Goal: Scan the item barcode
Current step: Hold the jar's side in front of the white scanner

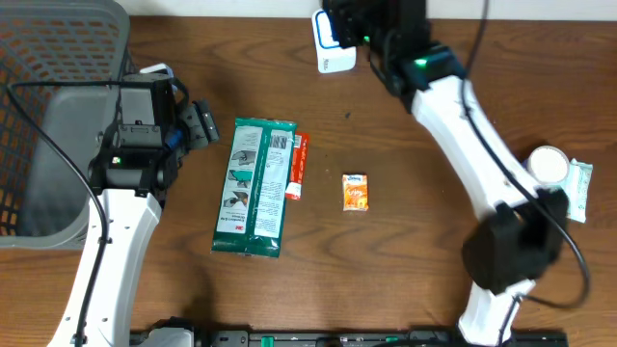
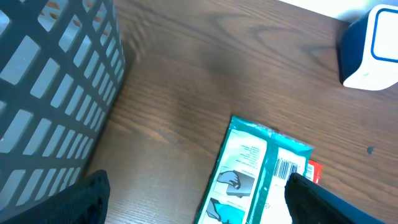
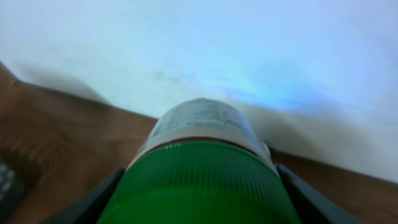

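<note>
My right gripper is shut on a bottle with a ribbed green cap and a white label, one dark finger on each side of the cap. Seen from overhead, the right gripper hovers at the table's far edge, right beside the white and blue scanner; the bottle is hidden under the arm there. No barcode on the bottle shows. My left gripper stands open and empty over the table, just left of a green flat packet. The left wrist view shows that packet and the scanner.
A grey mesh basket fills the far left corner. A red tube lies against the green packet, with a small orange packet to its right. A white round lid and a pale pack lie at the right edge.
</note>
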`<control>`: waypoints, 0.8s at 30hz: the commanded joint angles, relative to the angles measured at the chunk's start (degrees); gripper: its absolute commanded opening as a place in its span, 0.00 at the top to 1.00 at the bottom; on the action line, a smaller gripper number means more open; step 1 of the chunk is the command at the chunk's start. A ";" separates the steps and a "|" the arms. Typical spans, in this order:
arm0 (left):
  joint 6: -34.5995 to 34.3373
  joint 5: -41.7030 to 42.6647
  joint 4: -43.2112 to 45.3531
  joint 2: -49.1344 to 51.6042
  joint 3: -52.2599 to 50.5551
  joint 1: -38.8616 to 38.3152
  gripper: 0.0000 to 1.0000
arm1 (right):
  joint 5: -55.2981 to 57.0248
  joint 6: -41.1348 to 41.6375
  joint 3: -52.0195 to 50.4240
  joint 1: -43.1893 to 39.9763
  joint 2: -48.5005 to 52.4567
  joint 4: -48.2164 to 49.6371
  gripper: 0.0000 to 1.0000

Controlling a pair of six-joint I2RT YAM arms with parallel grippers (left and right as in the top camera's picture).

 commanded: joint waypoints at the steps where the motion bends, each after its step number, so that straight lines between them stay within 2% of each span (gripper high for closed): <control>1: -0.31 -0.72 0.04 -0.39 -0.07 0.13 0.14 | 1.53 -0.42 0.74 0.09 4.24 7.43 0.99; 14: -0.31 -0.74 0.04 -0.39 -0.07 0.13 0.14 | 4.63 -0.39 0.74 -0.26 23.61 43.80 0.99; 19: -0.31 -0.72 0.04 -0.39 -0.07 0.13 0.14 | 9.44 0.24 0.76 -0.76 27.89 47.54 0.99; 24: -0.31 -0.72 0.04 -0.39 -0.07 0.13 0.14 | 9.33 0.96 0.74 -1.53 30.16 47.91 0.99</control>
